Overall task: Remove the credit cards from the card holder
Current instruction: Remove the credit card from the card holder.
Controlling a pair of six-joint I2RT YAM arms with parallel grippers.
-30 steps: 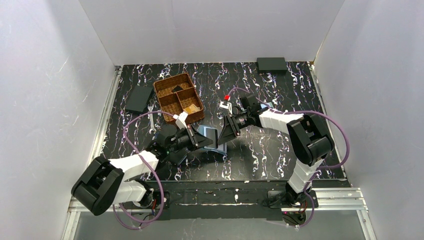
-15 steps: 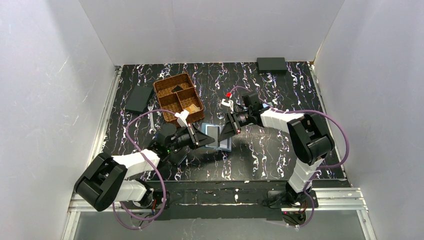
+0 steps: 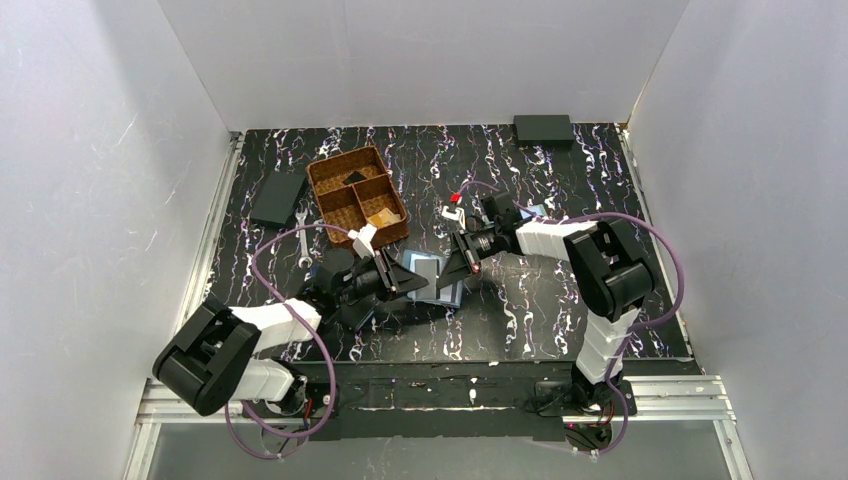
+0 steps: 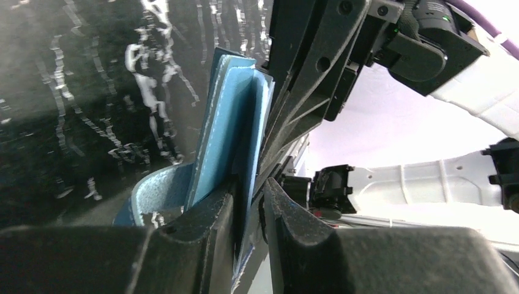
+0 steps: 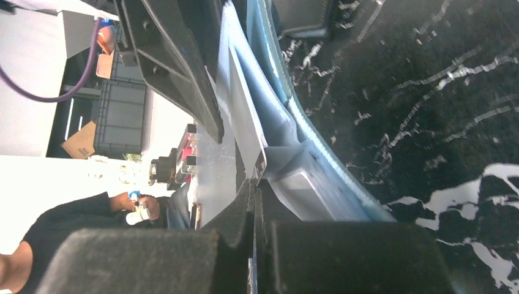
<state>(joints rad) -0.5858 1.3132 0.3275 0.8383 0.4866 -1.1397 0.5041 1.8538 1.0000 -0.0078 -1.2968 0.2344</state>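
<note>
Nearest the arm bases, just below the middle of the overhead view, the card holder stood open between the two arms on the black marbled table. The left fingers were slightly parted astride one blue flap, a dark gap showing beside it. The right fingers were clenched tight on the edge of a pale credit card rising from the holder's grey pocket. Further back, left of centre, a wrench lay beside a brown woven basket, with a black wallet toward the upper left. A black box sat at the table's far edge, upper right.
</note>
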